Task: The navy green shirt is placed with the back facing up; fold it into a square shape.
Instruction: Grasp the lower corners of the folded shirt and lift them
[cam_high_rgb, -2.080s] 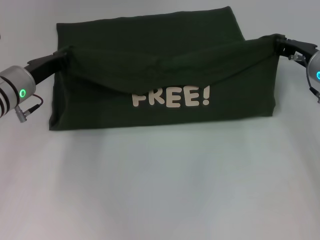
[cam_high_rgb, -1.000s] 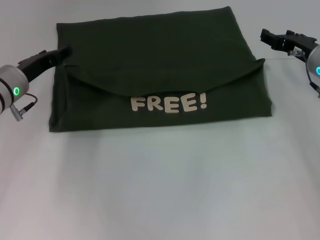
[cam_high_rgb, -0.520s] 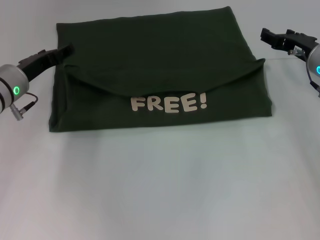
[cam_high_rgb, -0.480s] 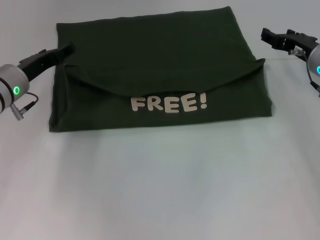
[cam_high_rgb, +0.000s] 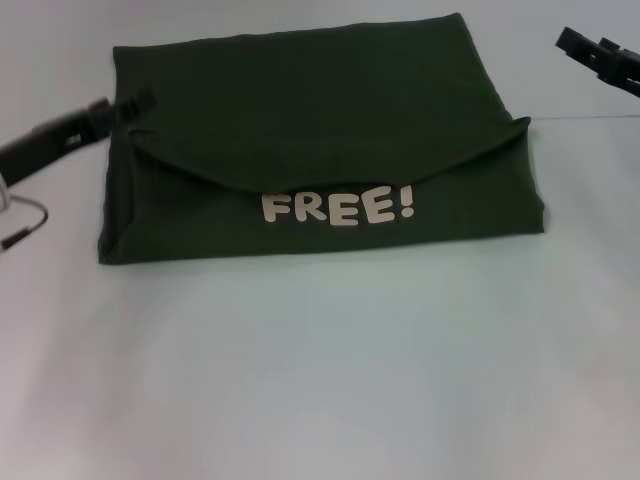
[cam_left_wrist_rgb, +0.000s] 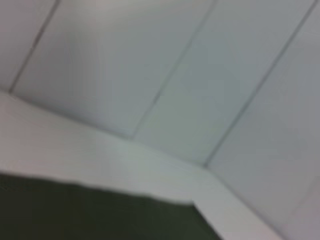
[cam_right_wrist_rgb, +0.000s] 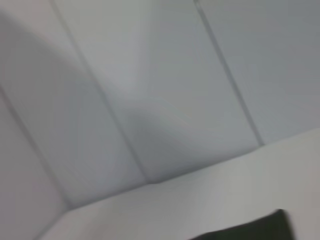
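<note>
Dark olive-green knit shirt (cam_high_rgb: 320, 150), folded, white lettering: soft, limp, best pinched at side edges; left gripper (cam_high_rgb: 125, 105) and right gripper (cam_high_rgb: 585, 48) empty, right fingers open, left finger state indiscernible.

Table (cam_high_rgb: 330, 370): a big, flat, pale grey-white top. It fills the whole head view. The front half is bare and smooth.

Thin line (cam_high_rgb: 585, 121): a faint, straight line on the table top, far on the right side.

Wall (cam_left_wrist_rgb: 165, 70): pale grey-white panels behind the table, seen in the left wrist view. Thin, dark seams run across them at a slant.

Wall, other side (cam_right_wrist_rgb: 165, 85): the same pale panels with thin seams, seen in the right wrist view. They meet the table edge low down.
</note>
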